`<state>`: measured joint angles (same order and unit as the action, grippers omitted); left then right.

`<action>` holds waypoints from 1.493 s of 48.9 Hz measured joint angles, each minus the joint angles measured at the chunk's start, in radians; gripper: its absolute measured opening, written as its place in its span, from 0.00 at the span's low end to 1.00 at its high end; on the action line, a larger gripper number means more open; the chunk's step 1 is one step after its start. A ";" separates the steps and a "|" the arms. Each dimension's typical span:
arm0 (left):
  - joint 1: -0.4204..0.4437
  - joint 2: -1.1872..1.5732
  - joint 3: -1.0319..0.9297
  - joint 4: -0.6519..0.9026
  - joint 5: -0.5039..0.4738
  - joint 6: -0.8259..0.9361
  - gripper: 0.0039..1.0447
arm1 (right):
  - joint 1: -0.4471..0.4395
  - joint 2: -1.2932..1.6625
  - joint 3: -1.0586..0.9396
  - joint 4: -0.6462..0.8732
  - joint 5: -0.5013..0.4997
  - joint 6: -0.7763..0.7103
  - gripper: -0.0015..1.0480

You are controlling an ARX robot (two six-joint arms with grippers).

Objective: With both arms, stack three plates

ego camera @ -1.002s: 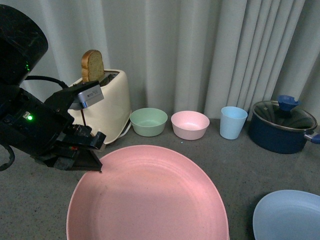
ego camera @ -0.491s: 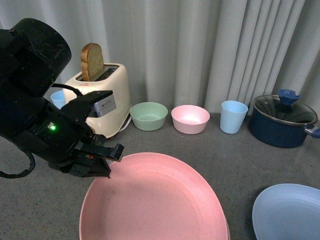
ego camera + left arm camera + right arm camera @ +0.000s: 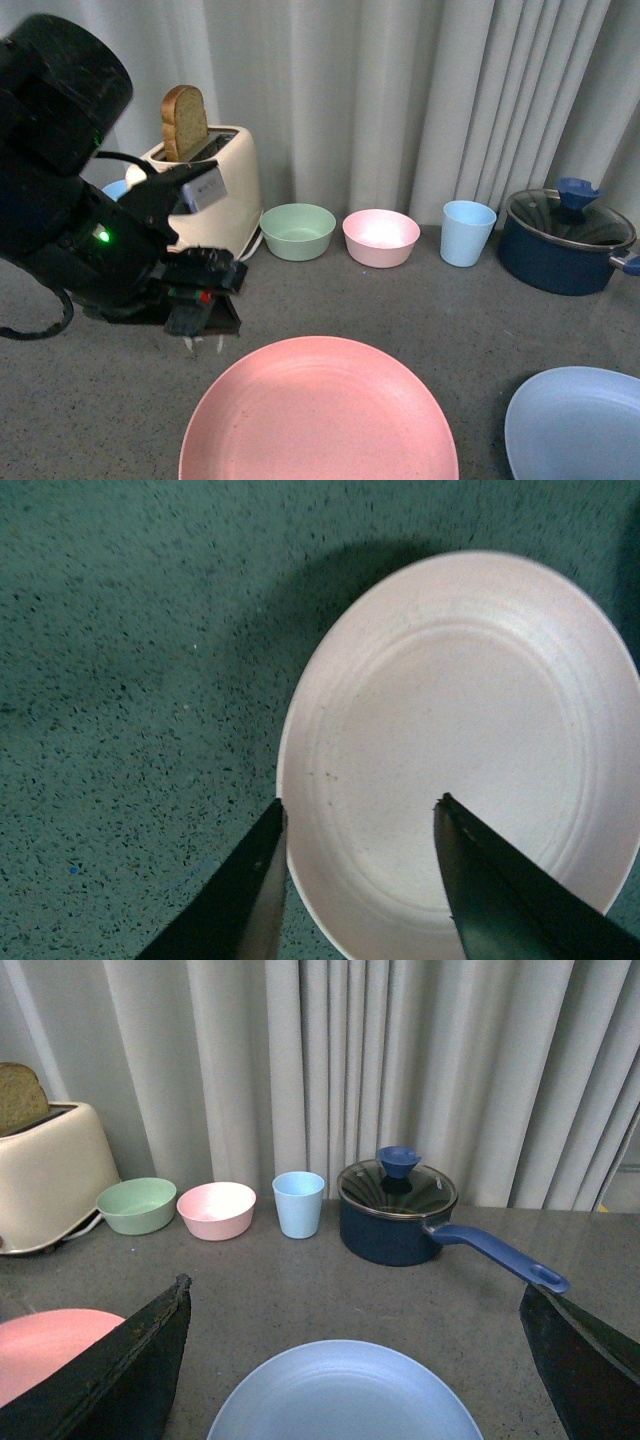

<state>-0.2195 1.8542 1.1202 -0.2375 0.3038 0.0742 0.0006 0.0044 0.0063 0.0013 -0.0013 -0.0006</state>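
Two plates we see: pink plate (image 3: pixel 318 415) lower centre, light blue plate (image 3: pixel 575 425) lower right. Left gripper (image 3: pixel 360 805) hangs open over the pink plate's rim; right gripper (image 3: pixel 354 1285) gapes wide. Toaster (image 3: pixel 215 190), upper left, holds a bread slice (image 3: pixel 185 122); pot (image 3: pixel 565 255) lidded.

Bare countertop (image 3: pixel 400 300) lies open between pink plate (image 3: pixel 318 415) and pink bowl (image 3: pixel 380 237) (toaster (image 3: pixel 240 195) leftward).

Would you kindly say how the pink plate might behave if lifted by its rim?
The pink plate looks rigid, so it should hold its shape. Being wide and shallow, it would probably tilt downward if gripped at one edge. Its matte surface is probably not slippery.
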 joint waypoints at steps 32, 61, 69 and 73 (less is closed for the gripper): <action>0.111 -0.325 -0.576 1.194 -0.406 -0.097 0.51 | 0.000 0.000 0.000 0.000 0.001 0.000 0.93; 0.217 -0.745 -0.967 1.183 -0.306 -0.081 0.03 | 0.000 0.000 0.000 0.000 0.000 0.000 0.93; 0.217 -0.819 -1.053 1.184 -0.304 -0.081 0.03 | 0.000 0.000 0.000 0.000 0.000 0.000 0.93; 0.217 -0.912 -1.072 1.119 -0.304 -0.081 0.03 | 0.000 0.000 0.000 0.000 0.000 0.000 0.93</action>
<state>-0.0021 0.9421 0.0479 0.8814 -0.0006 -0.0071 0.0006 0.0044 0.0063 0.0013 -0.0013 -0.0006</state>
